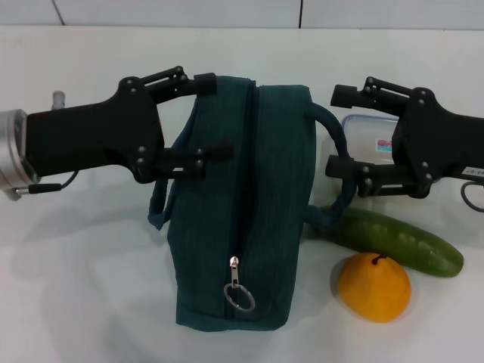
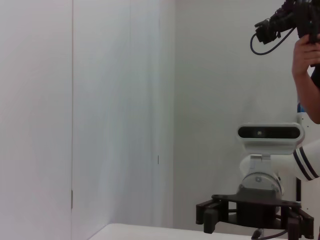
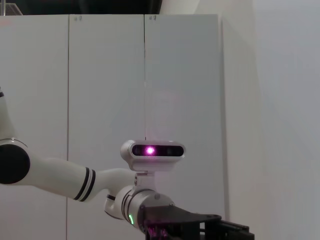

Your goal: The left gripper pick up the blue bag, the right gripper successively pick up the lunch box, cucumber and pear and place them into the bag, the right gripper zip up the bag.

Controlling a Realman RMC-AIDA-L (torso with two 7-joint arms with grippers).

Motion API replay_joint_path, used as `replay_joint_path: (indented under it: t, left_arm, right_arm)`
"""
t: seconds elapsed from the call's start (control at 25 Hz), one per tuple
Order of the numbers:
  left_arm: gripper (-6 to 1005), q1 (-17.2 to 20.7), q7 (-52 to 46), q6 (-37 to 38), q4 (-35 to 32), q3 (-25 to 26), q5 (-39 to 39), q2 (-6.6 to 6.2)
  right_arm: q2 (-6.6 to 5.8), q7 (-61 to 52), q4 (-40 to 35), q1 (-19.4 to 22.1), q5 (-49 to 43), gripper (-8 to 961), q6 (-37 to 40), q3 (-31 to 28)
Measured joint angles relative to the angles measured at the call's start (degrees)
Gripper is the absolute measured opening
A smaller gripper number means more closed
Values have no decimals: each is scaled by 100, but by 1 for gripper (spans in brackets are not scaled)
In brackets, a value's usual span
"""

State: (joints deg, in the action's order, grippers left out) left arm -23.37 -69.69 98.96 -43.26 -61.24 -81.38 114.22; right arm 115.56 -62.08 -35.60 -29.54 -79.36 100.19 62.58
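The blue bag [image 1: 249,204] stands in the middle of the white table, its zipper pull [image 1: 238,286] at the near end. My left gripper [image 1: 214,117] is open at the bag's far left side, fingertips above the fabric. My right gripper [image 1: 338,130] is open at the bag's right side, with the right loop handle [image 1: 338,128] between its fingers. The lunch box [image 1: 368,136] lies behind the right gripper, partly hidden. The cucumber [image 1: 397,240] lies right of the bag, and the pear [image 1: 373,287] is in front of it.
The bag's left handle [image 1: 157,206] hangs down by its side. The left wrist view shows a white wall, the other arm's claw [image 2: 252,216] and a person's hand [image 2: 302,55] with a cable. The right wrist view shows cabinet doors and the other arm [image 3: 150,150].
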Motion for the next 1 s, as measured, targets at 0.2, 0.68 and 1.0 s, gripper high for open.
replay_joint_path:
  t: [0.2, 0.68, 1.0]
  left_arm:
    - [873, 0, -4, 0, 2, 9, -69, 15]
    - [836, -31, -224, 0, -45, 3, -83, 14]
    - [812, -48, -2742, -49, -1701, 690, -1047, 67]
  right_arm:
    - [12, 2, 4, 31, 0, 870, 15, 0]
    - [17, 3, 10, 45, 10, 869, 52, -4]
    - [9, 19, -4, 46, 80, 869, 40, 0]
